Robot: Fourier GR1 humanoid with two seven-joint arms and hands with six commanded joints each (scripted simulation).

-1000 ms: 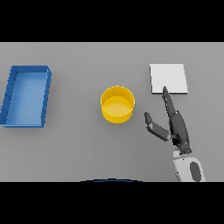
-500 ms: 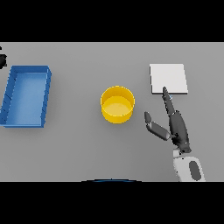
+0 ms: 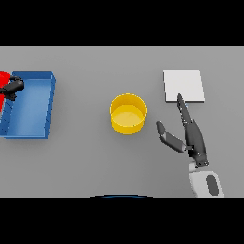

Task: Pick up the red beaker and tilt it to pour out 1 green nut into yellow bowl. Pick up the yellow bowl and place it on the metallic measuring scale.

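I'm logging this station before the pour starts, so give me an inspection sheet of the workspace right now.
Surface: grey table, flat.
Job's things: yellow bowl mid-table, upright; white square scale right of it; red beaker at the left edge, mostly cut off.
Clutter: blue tray on the left.
Hands: left hand curled on the beaker; right hand open, fingers straight, near the scale.
Cables: nothing seen.
Surroundings: nothing seen.

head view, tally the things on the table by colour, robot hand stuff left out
yellow: 1, the yellow bowl
blue: 1, the blue tray
red: 1, the red beaker, only partly in view at the left edge
white/metallic: 1, the measuring scale
total: 4
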